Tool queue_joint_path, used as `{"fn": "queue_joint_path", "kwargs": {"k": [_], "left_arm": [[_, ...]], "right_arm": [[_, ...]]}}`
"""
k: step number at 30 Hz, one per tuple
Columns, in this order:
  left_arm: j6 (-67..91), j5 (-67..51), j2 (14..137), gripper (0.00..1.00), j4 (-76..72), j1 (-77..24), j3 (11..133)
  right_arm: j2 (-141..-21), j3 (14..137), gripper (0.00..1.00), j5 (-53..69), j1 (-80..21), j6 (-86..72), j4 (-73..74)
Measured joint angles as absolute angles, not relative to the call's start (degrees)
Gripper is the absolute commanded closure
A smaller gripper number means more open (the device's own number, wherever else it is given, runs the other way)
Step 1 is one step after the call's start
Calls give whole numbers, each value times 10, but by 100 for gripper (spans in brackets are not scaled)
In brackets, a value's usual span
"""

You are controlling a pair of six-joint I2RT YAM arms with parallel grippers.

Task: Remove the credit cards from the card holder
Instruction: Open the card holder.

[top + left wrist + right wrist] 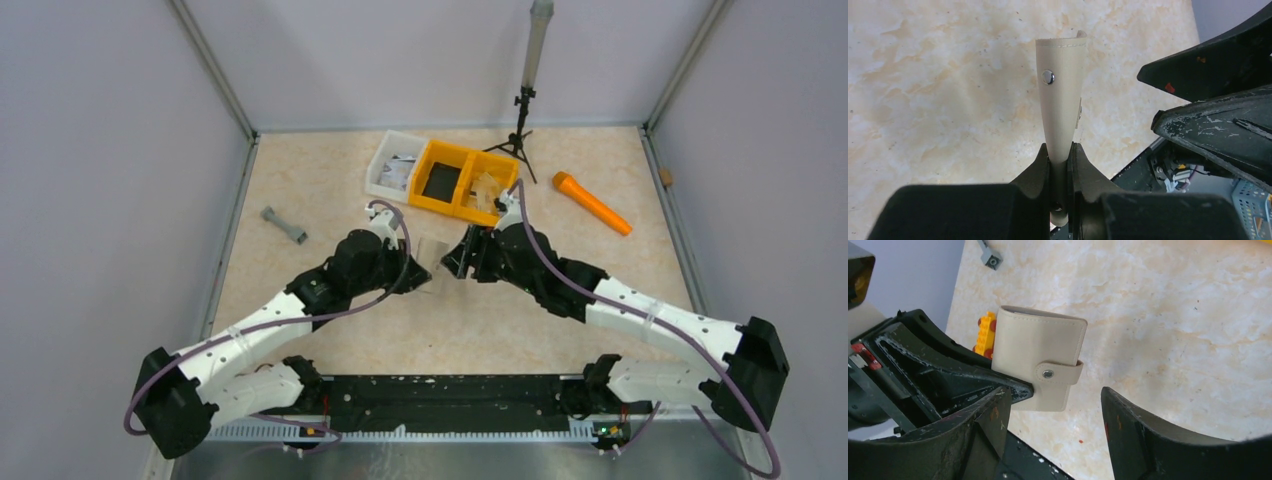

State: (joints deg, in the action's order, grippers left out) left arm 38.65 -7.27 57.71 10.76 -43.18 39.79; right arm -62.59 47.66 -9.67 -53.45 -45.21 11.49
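The beige card holder (1040,355) hangs above the table with its snap strap (1058,374) fastened. My left gripper (1060,150) is shut on its lower edge, and in the left wrist view the card holder (1060,100) stands edge-on from the jaws. From above, the card holder (433,258) sits between the left gripper (418,270) and the right gripper (462,262). My right gripper (1054,392) is open just beside the holder, with nothing between its fingers. The credit cards are hidden.
A yellow bin (437,203) and a white bin (378,178) stand at the back, with a tripod (520,120) behind them. An orange cylinder (592,203) lies at the back right, a grey piece (284,225) at the left. A yellow toy brick (984,332) lies behind the holder.
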Motion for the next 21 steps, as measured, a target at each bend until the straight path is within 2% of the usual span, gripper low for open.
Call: {"fn": "queue_joint_path", "kwargs": {"k": [13, 21], "left_arm": [[387, -42, 589, 100, 98, -440, 401], [402, -54, 585, 100, 69, -439, 394]], "right_arm": [[-704, 476, 38, -114, -551, -488, 45], [-720, 476, 61, -121, -552, -498, 23]]}}
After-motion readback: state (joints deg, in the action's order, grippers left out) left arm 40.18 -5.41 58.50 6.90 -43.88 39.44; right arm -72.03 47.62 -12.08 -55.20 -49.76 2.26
